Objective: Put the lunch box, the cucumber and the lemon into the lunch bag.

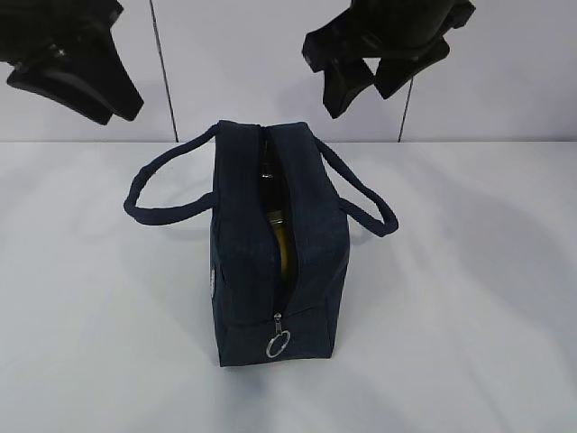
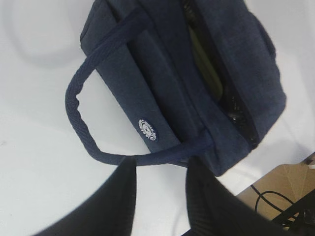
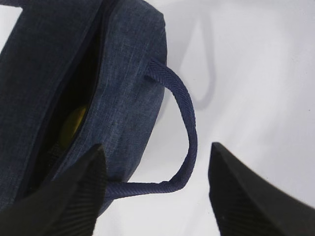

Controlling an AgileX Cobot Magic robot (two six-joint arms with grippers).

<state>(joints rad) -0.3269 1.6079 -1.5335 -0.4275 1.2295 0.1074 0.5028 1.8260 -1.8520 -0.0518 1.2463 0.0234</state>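
Lunch bag sitting mid-table, zipper gaping toward 6 o'clock, lemon showing inside; box, cucumber unconfirmed. Both grippers hovering, fingers open, empty.

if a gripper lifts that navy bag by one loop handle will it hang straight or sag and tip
Probably tilts: lifting one handle pulls from one side of the lunch bag. The fabric looks soft, so the top may sag, yet it stands boxy now, suggesting some stiffness. The zipper slit is open with something yellow-green inside, so contents could shift and add weight.
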